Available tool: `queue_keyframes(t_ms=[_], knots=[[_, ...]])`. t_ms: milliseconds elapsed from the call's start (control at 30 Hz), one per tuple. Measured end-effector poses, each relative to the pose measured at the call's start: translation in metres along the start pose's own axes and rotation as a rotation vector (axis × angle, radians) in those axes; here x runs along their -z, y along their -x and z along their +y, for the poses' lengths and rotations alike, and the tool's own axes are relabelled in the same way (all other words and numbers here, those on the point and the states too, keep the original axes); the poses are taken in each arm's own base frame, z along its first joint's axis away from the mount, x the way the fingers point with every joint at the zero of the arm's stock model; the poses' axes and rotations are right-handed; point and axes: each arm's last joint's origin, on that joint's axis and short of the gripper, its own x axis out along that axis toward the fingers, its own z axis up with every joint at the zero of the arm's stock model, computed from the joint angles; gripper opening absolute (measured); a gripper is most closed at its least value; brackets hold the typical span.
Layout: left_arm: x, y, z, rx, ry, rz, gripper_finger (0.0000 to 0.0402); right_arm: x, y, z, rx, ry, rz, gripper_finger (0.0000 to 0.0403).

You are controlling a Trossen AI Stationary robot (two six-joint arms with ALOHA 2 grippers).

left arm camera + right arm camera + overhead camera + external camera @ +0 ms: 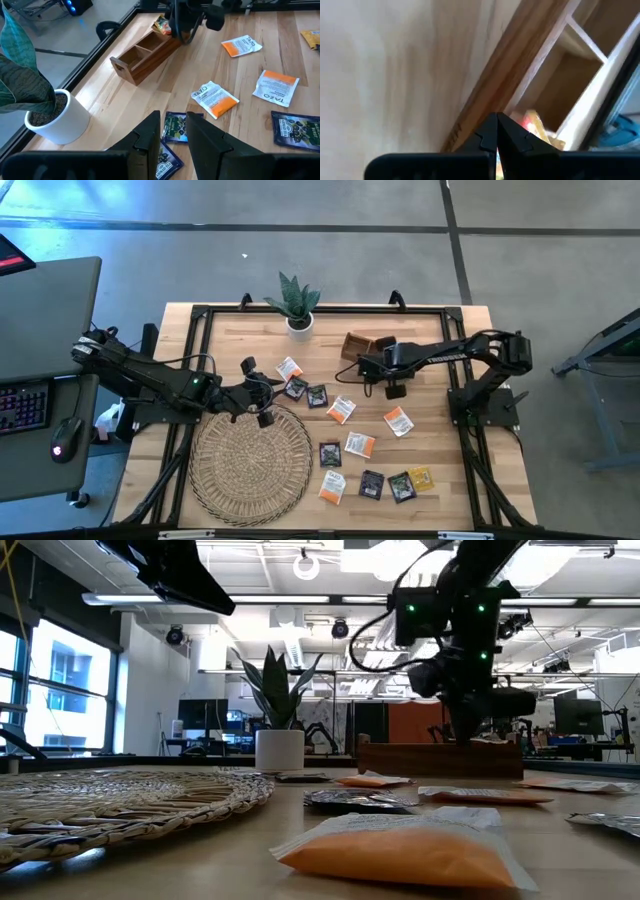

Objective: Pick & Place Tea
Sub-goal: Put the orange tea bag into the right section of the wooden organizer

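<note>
Several flat tea sachets lie loose on the wooden table, among them an orange one (pixel 341 409), a dark one (pixel 317 395) and a yellow one (pixel 420 478). My right gripper (pixel 365 367) (pixel 497 122) is shut and points down at the brown divided tray (pixel 352 345) (pixel 142 57). An orange-and-yellow sachet (pixel 162 25) sits in the tray's end compartment. My left gripper (pixel 272 390) (pixel 174 125) is open. It hovers over two dark sachets (pixel 175 127) near the woven mat and touches nothing. My right gripper is shut and empty; the orange-and-yellow sachet lies behind its fingers, which hide part of it. The fingers come from above, pointing down. The sachet sits tilted in the tray's end compartment, and its top shows above the rim (pixel 490 740).
A big round woven mat (pixel 250 465) covers the table's near left. A potted plant (pixel 298 305) (pixel 55 117) stands at the far edge, left of the tray. Bare wood lies between the tray and the sachets. A desk with a keyboard (pixel 25 405) stands off the table's left.
</note>
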Motion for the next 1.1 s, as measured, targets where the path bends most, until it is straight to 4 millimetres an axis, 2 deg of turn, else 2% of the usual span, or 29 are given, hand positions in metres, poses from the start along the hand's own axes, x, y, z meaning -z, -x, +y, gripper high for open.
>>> queue_keyframes(t_ms=[167, 467, 933, 1100], knots=[[0.000, 0.000, 0.000, 0.000, 0.000, 0.000, 0.0091, 0.014, -0.009, 0.001, 0.007, 0.022, 0.107, 0.0000], [0.000, 0.000, 0.000, 0.000, 0.000, 0.000, 0.0091, 0.016, -0.010, -0.004, 0.087, 0.078, 0.141, 0.0000], [0.000, 0.000, 0.000, 0.000, 0.000, 0.000, 0.0091, 0.034, -0.025, -0.035, 0.127, 0.024, 0.247, 0.0000], [0.000, 0.000, 0.000, 0.000, 0.000, 0.000, 0.0091, 0.036, -0.028, -0.037, 0.055, 0.008, 0.220, 0.0000]])
